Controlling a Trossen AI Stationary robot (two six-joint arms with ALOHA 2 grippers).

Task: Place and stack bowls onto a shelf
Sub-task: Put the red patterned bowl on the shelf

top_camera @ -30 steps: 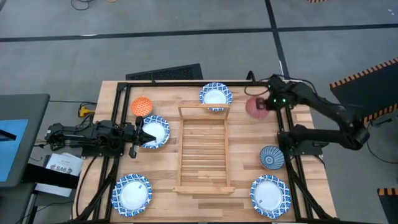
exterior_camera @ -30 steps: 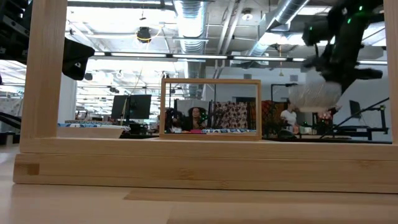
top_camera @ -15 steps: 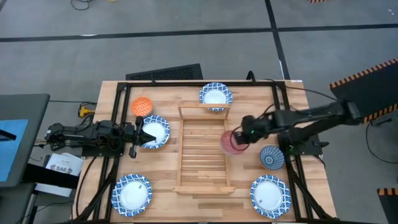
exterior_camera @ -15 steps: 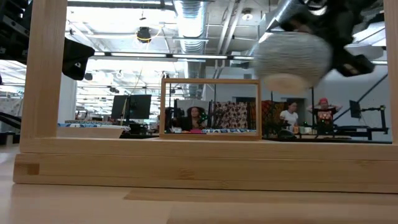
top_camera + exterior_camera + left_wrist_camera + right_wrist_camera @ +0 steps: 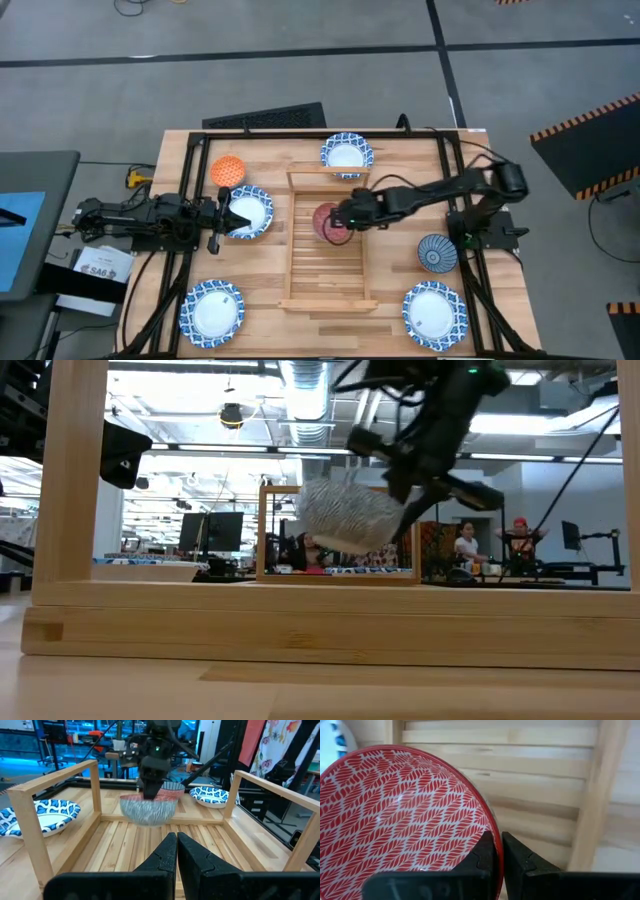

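My right gripper (image 5: pixel 345 214) reaches in from the table's right and is shut on the red bowl (image 5: pixel 330 222), over the far half of the light-wood slatted shelf (image 5: pixel 325 265). In the left wrist view the red bowl (image 5: pixel 148 810) hangs above the slats. My left gripper (image 5: pixel 176 854) is shut and waits at the table's left side, beside a blue-and-white bowl (image 5: pixel 247 212) and touching nothing. That bowl and the others rest on the tabletop on their bases. My right gripper pinches the red bowl's rim (image 5: pixel 495 838) on the side toward the table's right, with one finger (image 5: pixel 482 856) inside the bowl and the other finger (image 5: pixel 518 856) outside. The fingers slant down from the right. The bowl (image 5: pixel 345 518) is lifted clear of the shelf, mouth up.
On the tabletop around the shelf stand an orange bowl (image 5: pixel 228 170), a dark-blue bowl (image 5: pixel 437 253) and blue-and-white bowls far (image 5: pixel 347 154), near left (image 5: pixel 212 310) and near right (image 5: pixel 435 312). The shelf's raised end frame (image 5: pixel 338 532) stands behind the held bowl. The slats (image 5: pixel 125 845) are bare.
My right gripper has carried the red bowl from the table's far right corner toward the left and nearer, across the shelf's right rim until it is over the slats, and lower than half a second ago. It has stayed shut on the bowl.
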